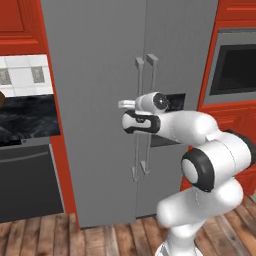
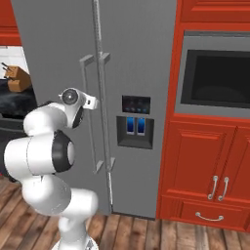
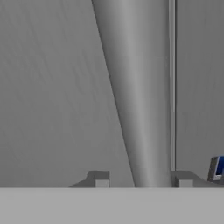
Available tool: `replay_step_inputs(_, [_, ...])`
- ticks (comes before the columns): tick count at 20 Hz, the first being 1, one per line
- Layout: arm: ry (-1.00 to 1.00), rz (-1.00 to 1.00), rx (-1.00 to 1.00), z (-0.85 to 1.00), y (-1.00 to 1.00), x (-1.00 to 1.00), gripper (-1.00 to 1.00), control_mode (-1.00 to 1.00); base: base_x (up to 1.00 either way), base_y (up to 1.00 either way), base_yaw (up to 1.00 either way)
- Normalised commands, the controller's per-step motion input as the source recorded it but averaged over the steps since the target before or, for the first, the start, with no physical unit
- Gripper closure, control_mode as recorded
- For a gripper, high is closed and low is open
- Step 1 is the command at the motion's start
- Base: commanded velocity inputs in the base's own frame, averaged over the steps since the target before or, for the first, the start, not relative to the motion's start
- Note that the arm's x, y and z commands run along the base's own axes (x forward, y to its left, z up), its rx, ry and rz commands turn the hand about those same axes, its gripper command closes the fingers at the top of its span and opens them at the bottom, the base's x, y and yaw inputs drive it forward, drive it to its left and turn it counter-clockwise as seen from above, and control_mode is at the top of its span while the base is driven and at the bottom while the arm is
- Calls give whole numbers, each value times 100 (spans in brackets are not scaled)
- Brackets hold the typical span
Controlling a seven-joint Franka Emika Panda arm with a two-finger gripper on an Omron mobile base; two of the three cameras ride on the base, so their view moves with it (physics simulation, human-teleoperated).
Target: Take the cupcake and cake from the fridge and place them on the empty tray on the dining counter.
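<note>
The grey fridge (image 1: 95,100) (image 2: 53,49) stands in front of me with both doors shut. The cupcake and the cake are hidden behind them. The empty tray and the dining counter are out of view. My gripper (image 1: 129,104) (image 2: 93,102) (image 3: 143,180) reaches the left door's vertical bar handle (image 3: 140,109) at mid height. In the hand view the bar runs between my two fingertips (image 3: 99,179). The right tip is almost against the bar and a gap remains on the left. The door seam and the blue dispenser panel (image 2: 134,126) lie just right of the handle.
A built-in oven (image 2: 219,78) sits above red cabinets (image 2: 205,166) right of the fridge. On the left are a black marble wall counter (image 1: 27,117), a dark appliance front (image 1: 25,180) below it, and a knife block (image 2: 17,78). The floor is wood.
</note>
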Motion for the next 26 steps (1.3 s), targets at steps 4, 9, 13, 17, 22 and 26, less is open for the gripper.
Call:
replay_step_inputs(4, [-3, 14, -1, -6, 100, -100, 100, -100, 0, 0, 0])
replay_step_inputs(9, [0, 5, -15, 1, 100, -92, 100, -100, 0, 0, 0])
replay_step_inputs(13, [6, 0, -27, 14, 100, -83, 100, -100, 0, 0, 0])
replay_step_inputs(17, [18, 0, -21, 77, 94, -99, 100, -100, 0, 0, 0])
replay_step_inputs(22, [24, -1, -3, 100, 3, -100, 100, -100, 0, 0, 0])
replay_step_inputs(26, [11, 0, 6, 96, -83, -100, 100, -100, 0, 0, 0])
